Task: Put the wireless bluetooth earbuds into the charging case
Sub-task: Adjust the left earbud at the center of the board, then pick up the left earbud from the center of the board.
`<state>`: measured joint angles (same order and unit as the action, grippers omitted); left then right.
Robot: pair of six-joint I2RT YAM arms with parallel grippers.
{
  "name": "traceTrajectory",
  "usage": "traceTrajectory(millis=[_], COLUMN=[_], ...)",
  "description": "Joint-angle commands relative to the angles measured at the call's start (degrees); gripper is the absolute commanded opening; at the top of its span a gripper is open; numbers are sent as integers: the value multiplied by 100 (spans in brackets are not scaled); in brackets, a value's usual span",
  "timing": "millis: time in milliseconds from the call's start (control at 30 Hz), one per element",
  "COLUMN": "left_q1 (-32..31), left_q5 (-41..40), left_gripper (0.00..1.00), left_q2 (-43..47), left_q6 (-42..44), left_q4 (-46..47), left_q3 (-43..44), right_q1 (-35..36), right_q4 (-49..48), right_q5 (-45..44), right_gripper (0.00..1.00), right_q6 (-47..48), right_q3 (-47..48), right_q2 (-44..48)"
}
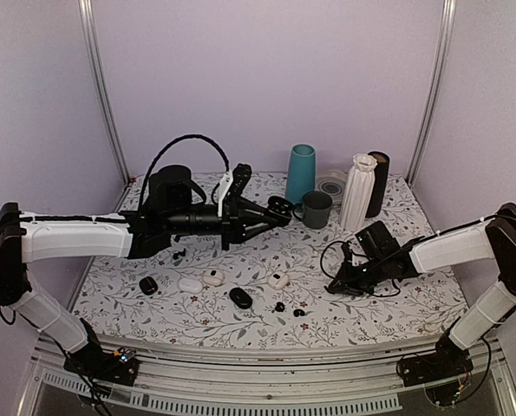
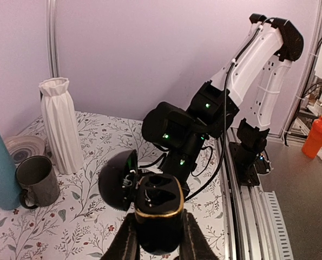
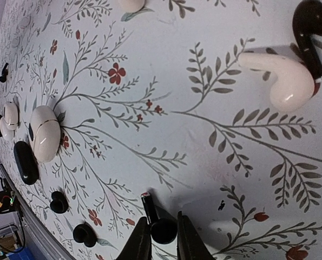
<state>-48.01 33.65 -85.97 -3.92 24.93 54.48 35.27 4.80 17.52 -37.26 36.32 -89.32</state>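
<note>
Black earbud, stem slanting up-left in the right wrist view, sits on the tabletop between the fingers of the opening right tool; the left tool clamps the open-lidded charging case aloft.

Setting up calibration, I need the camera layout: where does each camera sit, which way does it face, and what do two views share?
Top external: above and behind the bases, looking down on the table; left arm and right arm show.
Left wrist: on the raised left arm, facing across toward the right arm; left gripper clamps the open charging case.
Right wrist: low over the table, facing down; right gripper straddles a black earbud.
Shared: top and left wrist both show the white vase.
</note>
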Motion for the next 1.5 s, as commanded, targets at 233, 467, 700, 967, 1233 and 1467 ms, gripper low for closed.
traceTrajectory(millis=[233, 467, 700, 967, 1233, 1467], left_q1=[-43, -49, -44, -46, -49, -43], left_q5=[-89, -44, -46, 23, 4, -23], left_gripper=[0, 0, 0, 0, 0, 0], left_q2=[50, 16, 43, -8, 53, 121], left_q6=[163, 139, 129, 96, 111, 129], left_q4=[-59, -30, -32, 41, 47, 47], left_q3=[87, 111, 99, 141, 91, 41], right_q1=[33, 43, 151, 331, 345, 341], right_q4=[-44, 200, 128, -446, -952, -1041], right_q5=[-1126, -1245, -1077, -651, -630, -530], right_gripper=[18, 18, 23, 25, 27, 28], right_q6=[-707, -674, -1185, -1779, -2716, -3352], right_q3=[-391, -276, -519, -846, -1038, -907], right_q2=[721, 722, 1187, 1273, 1195, 700])
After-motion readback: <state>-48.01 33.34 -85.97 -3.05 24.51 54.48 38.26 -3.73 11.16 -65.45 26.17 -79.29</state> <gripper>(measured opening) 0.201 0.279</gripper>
